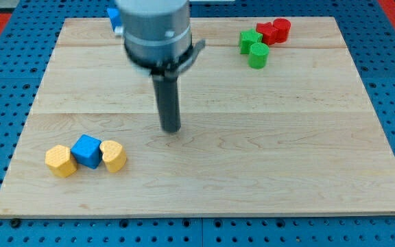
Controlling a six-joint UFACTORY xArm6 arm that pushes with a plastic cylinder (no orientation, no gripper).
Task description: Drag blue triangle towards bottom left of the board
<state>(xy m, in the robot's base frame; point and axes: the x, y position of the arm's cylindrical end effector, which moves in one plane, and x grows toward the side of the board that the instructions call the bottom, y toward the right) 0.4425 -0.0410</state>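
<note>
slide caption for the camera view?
My tip mid-board, apart from the blue block half hidden behind the arm at the view's top.

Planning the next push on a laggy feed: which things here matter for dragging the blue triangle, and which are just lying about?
In the job:
blue block, shape hidden behind the arm
my tip, well below it
wooden board

Lying about:
blue cube
yellow hexagonal block
yellow heart-shaped block
green star block
green cylinder
two red blocks

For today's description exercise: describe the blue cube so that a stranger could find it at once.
Start at the board's bottom left corner, where three blocks sit in a row. The blue cube is the middle one. Both its neighbours are yellow.
</note>
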